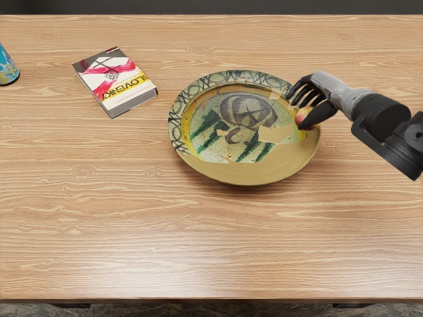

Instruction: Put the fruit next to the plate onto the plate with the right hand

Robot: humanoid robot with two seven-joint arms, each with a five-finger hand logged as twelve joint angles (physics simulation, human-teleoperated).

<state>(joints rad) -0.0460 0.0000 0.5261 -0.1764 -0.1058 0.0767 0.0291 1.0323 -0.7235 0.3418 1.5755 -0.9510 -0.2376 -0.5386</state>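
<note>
A wide patterned plate (231,165) with a green and yellow centre lies in the middle of the table. My right hand (309,104) reaches in from the right edge and hovers over the plate's right rim. Its dark fingers are curled around a small reddish-yellow fruit (301,118), of which only a sliver shows beneath the thumb. The fruit sits just above the inner right side of the plate. The left arm does not show.
A book (115,80) with a red, white and black cover lies to the left of the plate. A blue-patterned object (6,66) peeks in at the far left edge. The wooden table (198,244) stretches broad in front.
</note>
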